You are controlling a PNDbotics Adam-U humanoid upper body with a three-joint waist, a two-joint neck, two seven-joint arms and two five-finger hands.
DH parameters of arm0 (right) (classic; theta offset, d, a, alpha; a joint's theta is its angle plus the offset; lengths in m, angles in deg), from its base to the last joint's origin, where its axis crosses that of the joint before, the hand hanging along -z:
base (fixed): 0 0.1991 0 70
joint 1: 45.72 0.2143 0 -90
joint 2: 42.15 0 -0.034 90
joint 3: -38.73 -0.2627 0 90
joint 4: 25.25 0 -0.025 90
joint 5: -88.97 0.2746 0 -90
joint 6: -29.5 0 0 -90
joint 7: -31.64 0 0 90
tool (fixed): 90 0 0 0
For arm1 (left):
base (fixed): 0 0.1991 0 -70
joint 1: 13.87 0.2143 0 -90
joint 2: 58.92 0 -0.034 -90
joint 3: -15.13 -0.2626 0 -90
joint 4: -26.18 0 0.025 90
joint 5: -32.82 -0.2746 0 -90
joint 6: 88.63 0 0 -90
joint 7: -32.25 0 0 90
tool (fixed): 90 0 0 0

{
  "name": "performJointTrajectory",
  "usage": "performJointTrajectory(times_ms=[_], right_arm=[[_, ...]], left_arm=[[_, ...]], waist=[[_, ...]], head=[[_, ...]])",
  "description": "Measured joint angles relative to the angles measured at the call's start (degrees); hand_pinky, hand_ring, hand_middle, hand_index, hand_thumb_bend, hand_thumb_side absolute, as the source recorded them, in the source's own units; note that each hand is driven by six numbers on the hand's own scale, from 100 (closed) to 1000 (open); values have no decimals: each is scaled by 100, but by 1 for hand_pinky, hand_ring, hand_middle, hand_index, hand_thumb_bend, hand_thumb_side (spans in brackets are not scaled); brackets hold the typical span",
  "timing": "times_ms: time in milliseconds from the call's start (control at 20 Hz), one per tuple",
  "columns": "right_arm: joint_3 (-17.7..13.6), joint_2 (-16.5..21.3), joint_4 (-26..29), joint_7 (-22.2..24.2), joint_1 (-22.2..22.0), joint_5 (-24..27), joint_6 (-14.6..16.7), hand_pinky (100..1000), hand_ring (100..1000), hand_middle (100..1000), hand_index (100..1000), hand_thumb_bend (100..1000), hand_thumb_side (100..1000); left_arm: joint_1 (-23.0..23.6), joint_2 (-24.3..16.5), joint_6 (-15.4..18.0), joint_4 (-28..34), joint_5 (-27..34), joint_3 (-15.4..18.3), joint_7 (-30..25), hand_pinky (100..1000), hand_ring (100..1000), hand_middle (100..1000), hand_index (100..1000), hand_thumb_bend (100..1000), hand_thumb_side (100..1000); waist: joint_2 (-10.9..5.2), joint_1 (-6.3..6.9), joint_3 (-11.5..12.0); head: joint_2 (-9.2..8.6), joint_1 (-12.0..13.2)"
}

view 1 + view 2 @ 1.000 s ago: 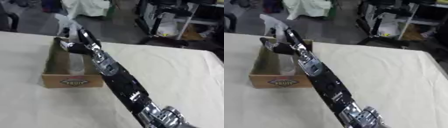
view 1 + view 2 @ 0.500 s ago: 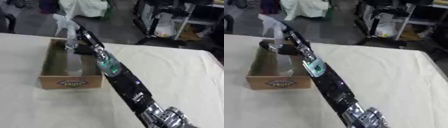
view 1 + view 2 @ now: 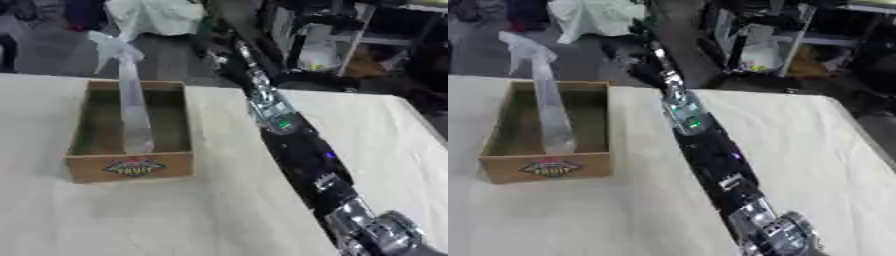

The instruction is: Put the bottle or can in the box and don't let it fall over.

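Spray bottle (image 3: 131, 107) stood upright inside the box (image 3: 129, 167), nothing touching it. Right hand (image 3: 642, 52) was at about 1 o'clock of the box, apart from the bottle; its fingers' state could not be told.

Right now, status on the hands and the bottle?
Right hand off the bottle, beyond the table edge, fingers unclear. Left hand not in view. Clear spray bottle upright in the wooden box, unsupported. Nothing in the way.

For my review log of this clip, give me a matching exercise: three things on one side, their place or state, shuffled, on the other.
Things:
1. bottle
2. box
3. right hand

Places or states:
A. raised past the table's far edge, apart from the box
B. standing upright inside the box
C. on the cloth-covered table, label facing the camera

Pairs: 1-B, 2-C, 3-A
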Motion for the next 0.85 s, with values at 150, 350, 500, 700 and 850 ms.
performJointTrajectory(times_ms=[150,350,500,700,850], right_arm=[[-57,304,689,-19,-746,871,-36,741,897,894,1000,596,594],[-215,419,1725,-69,-1714,1302,-29,743,897,891,1000,592,598],[-352,321,2375,-115,-2314,1136,-2,736,889,882,1000,589,591],[-461,-63,3005,-194,-3048,624,-4,719,868,865,1000,579,572],[-452,-335,3390,-200,-3456,323,-3,710,859,859,1000,562,566]], left_arm=[[50,-3,-1,0,-6,35,27,664,876,776,851,445,778],[115,-6,0,-1,-33,70,64,664,877,777,851,445,779],[158,-8,-2,-2,-57,76,72,664,877,778,851,444,780],[200,-8,-8,-7,-88,82,79,661,877,779,851,444,781],[200,-8,-8,-19,-105,87,79,661,878,780,851,443,781]], waist=[[-5,13,-278],[-9,20,-545],[-11,18,-686],[-22,23,-817],[-22,56,-854]], head=[[94,262],[224,651],[343,938],[457,1303],[518,1568]])
